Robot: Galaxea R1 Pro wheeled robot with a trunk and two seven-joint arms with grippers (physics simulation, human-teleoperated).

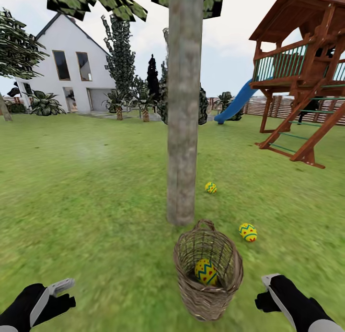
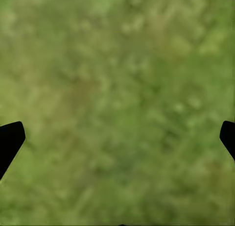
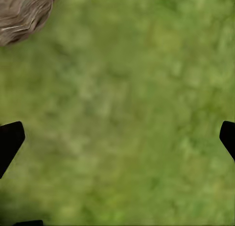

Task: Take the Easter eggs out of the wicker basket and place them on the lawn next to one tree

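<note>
Both grippers, left (image 1: 61, 293) and right (image 1: 266, 290), are held low over the lawn (image 1: 86, 188), fingers spread wide, nothing gripped. Between them the basket (image 1: 209, 279) is seen, one egg (image 1: 205, 271) inside. Beyond, two eggs (image 1: 247, 232) (image 1: 210, 187) are spotted beside the tree (image 1: 184, 130). No writing is seen.

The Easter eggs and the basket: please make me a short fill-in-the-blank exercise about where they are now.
1. Inside the wicker basket lies ____ egg.
2. The other two eggs lie on the ____.
3. The basket stands just in front of the tree's ____.
4. Both tools, left tool and right tool, hold ____.

Missing words: one; lawn; trunk; nothing
</note>
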